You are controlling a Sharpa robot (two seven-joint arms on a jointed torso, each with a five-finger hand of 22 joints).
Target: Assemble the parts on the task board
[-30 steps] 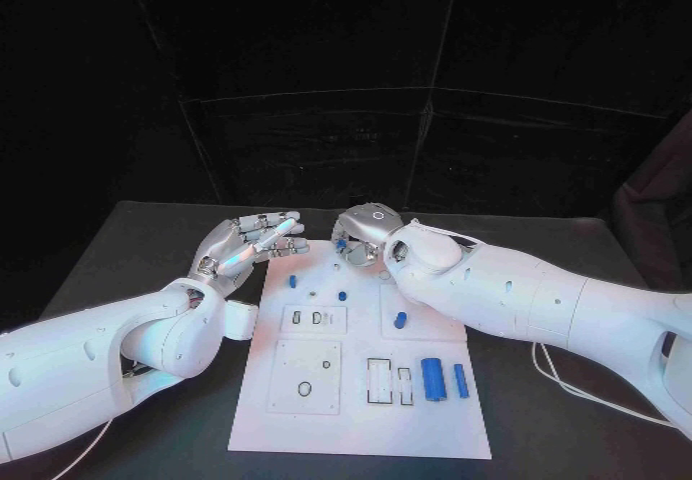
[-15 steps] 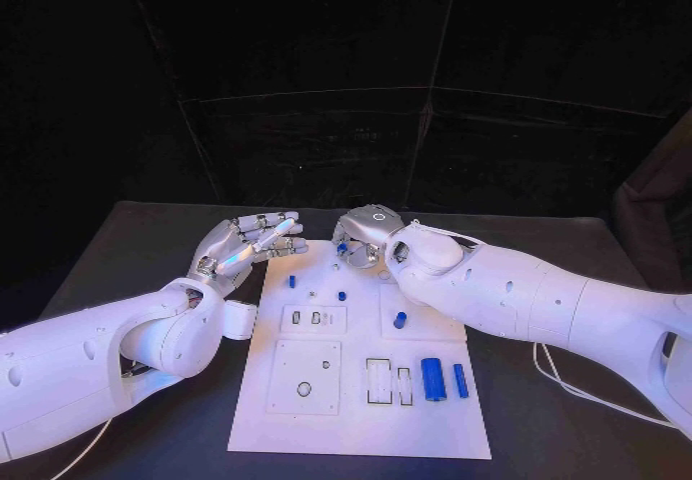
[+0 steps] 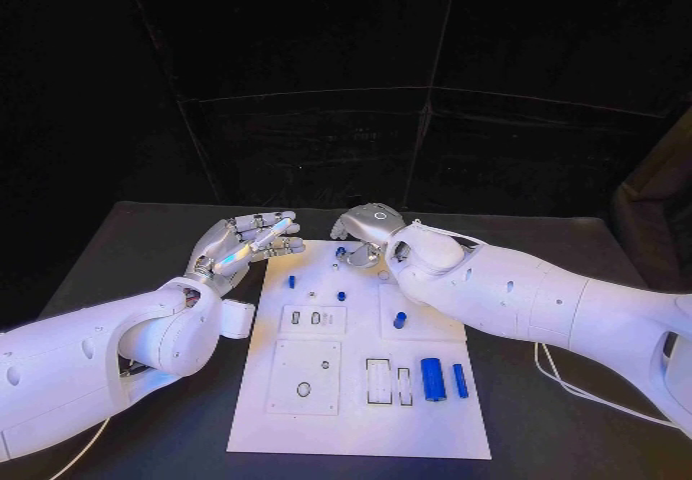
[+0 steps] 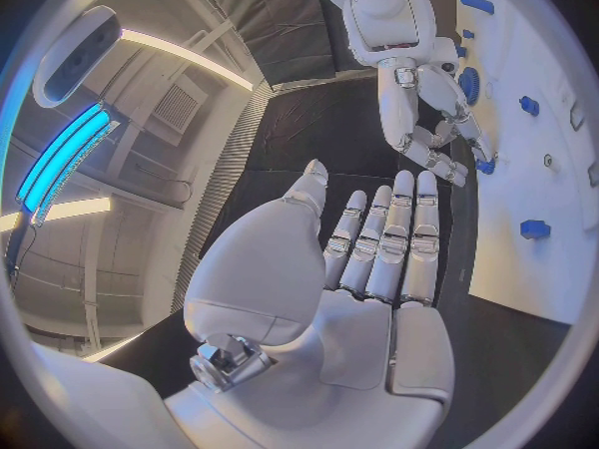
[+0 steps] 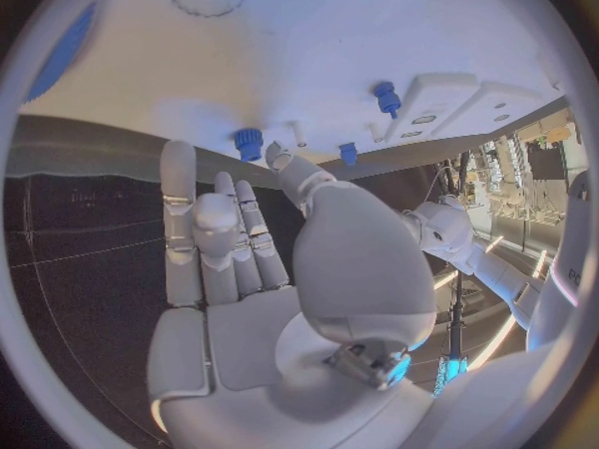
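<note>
Task board: white plate laid flat at table centre, long side running away from the robot, so recesses face up for insertion. Nearest on it: loose blue cylinder and thinner blue bar lying side by side at the near right, just beside two empty rectangular slots, probably staged there as stock for those slots. Mid-board: short blue peg on the right; small oval openings on the left, unfilled. Farther: blue pegs and apart from each other, seemingly standing in the board. Black table beneath. Left hand: off the board's far left corner, palm turned sideways and fingers extended close together, nothing in the palm in the wrist view; parked clear, presumably to leave the board open to the other arm. Right hand: at the board's far edge, wrist bent downward, fingers angled toward a small blue knurled part at the fingertips; whether pinched or merely touched cannot be told, contact being hidden. Assembly judged early: most recesses empty.
</note>
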